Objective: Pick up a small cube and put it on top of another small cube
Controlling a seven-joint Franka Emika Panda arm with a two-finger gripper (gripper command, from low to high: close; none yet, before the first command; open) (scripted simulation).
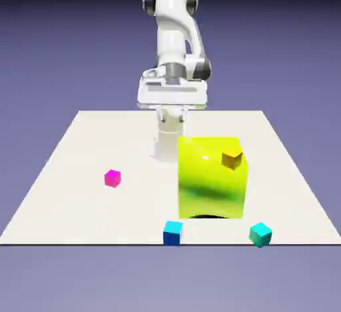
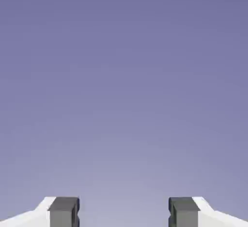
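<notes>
A: Claw [image 2: 124, 214] status? Hand view shows both grey fingertips [image 2: 63, 211] set wide apart, nothing between them, only blue-violet backdrop ahead.

B: Agreed: spread wide, empty. In the exterior view the claw itself is hard to make out below the wrist, so no exact read on its height.

A: Where do the cubes lie from it?

B: All lie beyond the claw, out toward the table's near edge. Orange cube [image 1: 232, 159] is closest, off to the exterior view's right, seeming to sit on top of the big yellow block [image 1: 213, 177]. Pink cube [image 1: 112, 178] is out to the exterior view's left, standing free. Blue cube [image 1: 172, 233] and teal cube [image 1: 260, 235] are farthest, near the edge.

A: Judgement for the next move?

B: Pink looks the easiest pick: open space all round. The hand must tip downward first.

A: Surface?

B: Flat cream table [image 1: 80, 171]; plain backdrop around.
</notes>
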